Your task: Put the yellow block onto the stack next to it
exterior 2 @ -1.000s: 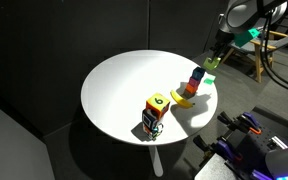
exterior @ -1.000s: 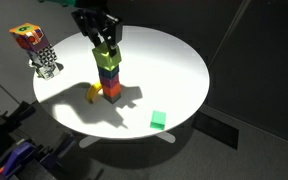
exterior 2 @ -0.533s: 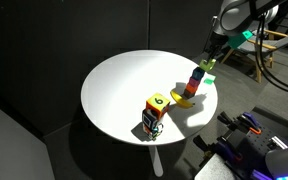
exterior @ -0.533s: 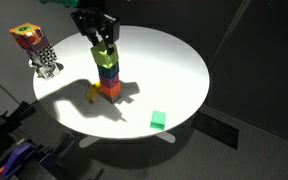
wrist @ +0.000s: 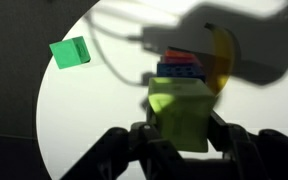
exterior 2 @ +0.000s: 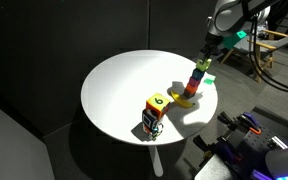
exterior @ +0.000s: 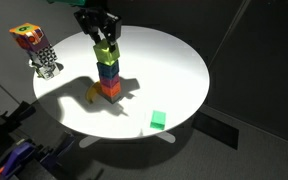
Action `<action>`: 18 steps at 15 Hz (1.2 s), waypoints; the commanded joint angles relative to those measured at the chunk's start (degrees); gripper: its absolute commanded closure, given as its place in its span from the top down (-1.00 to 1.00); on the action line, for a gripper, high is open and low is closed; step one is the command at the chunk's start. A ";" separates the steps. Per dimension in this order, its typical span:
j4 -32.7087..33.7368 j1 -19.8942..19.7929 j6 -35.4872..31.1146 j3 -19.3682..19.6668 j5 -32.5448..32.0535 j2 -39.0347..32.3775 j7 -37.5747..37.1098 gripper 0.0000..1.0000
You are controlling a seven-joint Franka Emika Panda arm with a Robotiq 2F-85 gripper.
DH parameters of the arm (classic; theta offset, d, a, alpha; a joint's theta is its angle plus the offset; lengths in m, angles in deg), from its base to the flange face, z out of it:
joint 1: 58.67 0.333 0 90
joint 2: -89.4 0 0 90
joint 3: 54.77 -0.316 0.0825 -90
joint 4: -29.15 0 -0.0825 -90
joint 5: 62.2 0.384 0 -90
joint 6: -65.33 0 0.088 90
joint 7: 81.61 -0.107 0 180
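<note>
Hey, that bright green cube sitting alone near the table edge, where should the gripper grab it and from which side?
Probably from straight above, closing the jaws on two opposite flat sides of the green cube. It lies flat on the table with bare surface all round, well apart from the stack, so nothing seems to block a top approach.

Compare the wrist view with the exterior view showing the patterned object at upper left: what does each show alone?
Wrist only: a close look from above at the tool closed on the yellow block. Exterior only: the patterned object. Both: the block over the stack, the green cube, the white table.
</note>
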 commanded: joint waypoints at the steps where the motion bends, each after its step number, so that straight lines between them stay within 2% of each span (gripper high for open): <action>1: 2.31 0.53 1.30 -0.33 1.02 -1.42 -1.12 -0.50; 13: 2.75 0.43 2.28 -0.42 0.33 -2.54 -2.76 -0.50; 14: 2.75 0.42 2.20 -0.39 0.30 -2.66 -3.07 0.50; 15: 2.81 0.39 2.30 -0.38 0.36 -2.68 -3.14 0.50; 18: 2.87 0.30 2.40 -0.35 0.52 -2.73 -3.17 0.94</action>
